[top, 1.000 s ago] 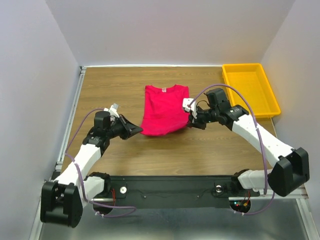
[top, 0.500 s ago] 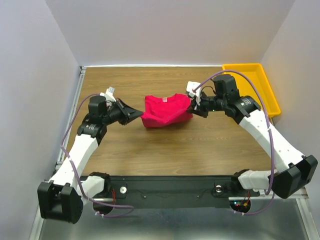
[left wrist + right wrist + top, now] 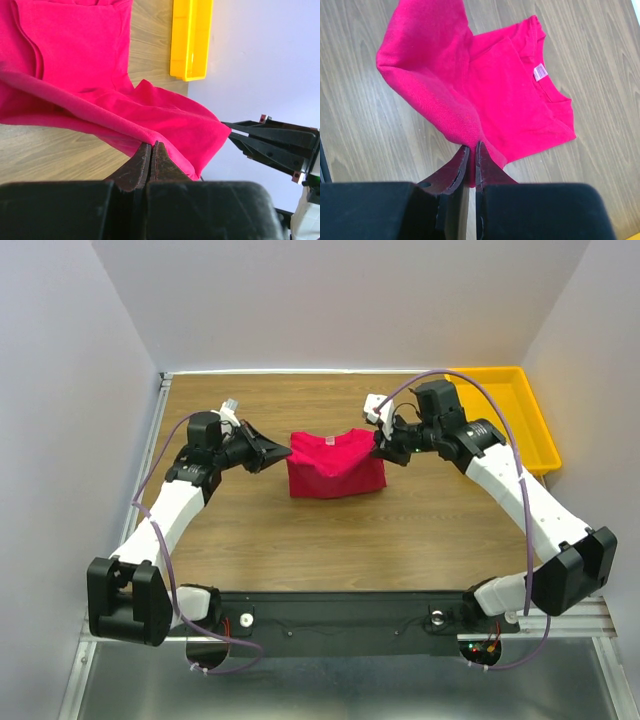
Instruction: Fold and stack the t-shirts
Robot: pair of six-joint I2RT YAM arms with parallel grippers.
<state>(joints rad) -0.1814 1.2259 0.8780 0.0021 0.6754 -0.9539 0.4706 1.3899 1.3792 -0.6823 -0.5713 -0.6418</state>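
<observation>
**Task item.** One crimson-pink t-shirt (image 3: 335, 465) lies on the wooden worktop (image 3: 400, 530), about mid-width in the far half, directly between the two tools. The collar end rests flat on the wood. The opposite end is raised off the surface and doubled over towards the collar, sagging in a shallow V between the two grips.

**Left tool** (image 3: 282, 452). It is closed on the shirt's left edge. In its own wrist view the jaws meet on a ridge of fabric, and no gap shows between them.

**Right tool** (image 3: 381, 448). It is closed on the shirt's right edge. In its wrist view the jaws stand a sliver apart lower down, with cloth pinched at the tips.

**Hidden or unclear**
- How far the fabric runs inside either pair of jaws is covered by the fingers themselves.
- The sleeves cannot be made out in any view.
- The lifted fold screens the layers beneath it.
- The small neck label (image 3: 540, 72) shows only in the right wrist and top views, and its print is too small to read.
- The black tool bodies block the bottom strip of both wrist views.

**Other items.** A yellow tray (image 3: 500, 420) sits at the far right corner, well apart from the shirt. The right arm's purple cable crosses its near-left portion, and the left wrist view cuts it off at the top edge
</observation>
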